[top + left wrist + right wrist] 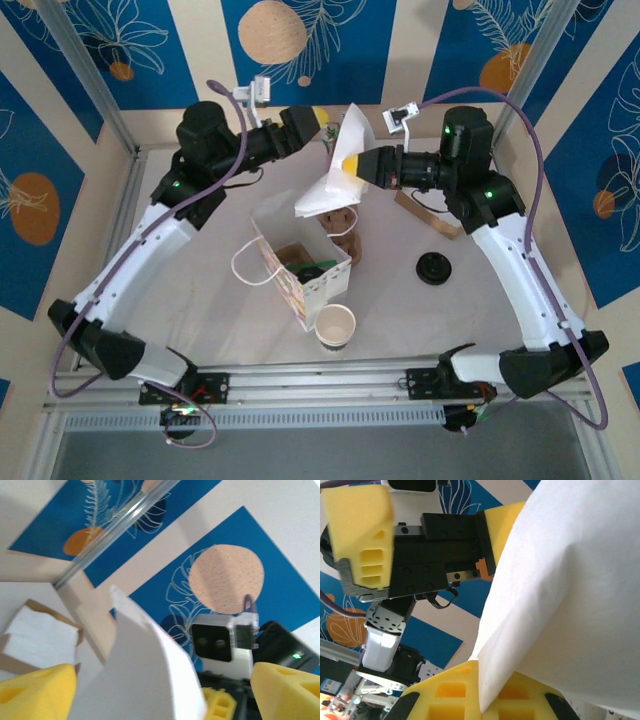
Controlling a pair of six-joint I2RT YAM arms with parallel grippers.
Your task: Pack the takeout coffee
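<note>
Sitting low inside the white paper bag (300,290) at the tabletop's middle, the black-lidded coffee cup (312,272) looks packed, though it is small and dark there. What seems left is the white napkin (328,188), pinched by the right gripper (351,161) above the bag. The left gripper (322,119) gapes, released.

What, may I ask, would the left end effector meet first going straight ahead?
Probably the white paper sheet pinched by the right end effector, just ahead of the left end effector.
</note>
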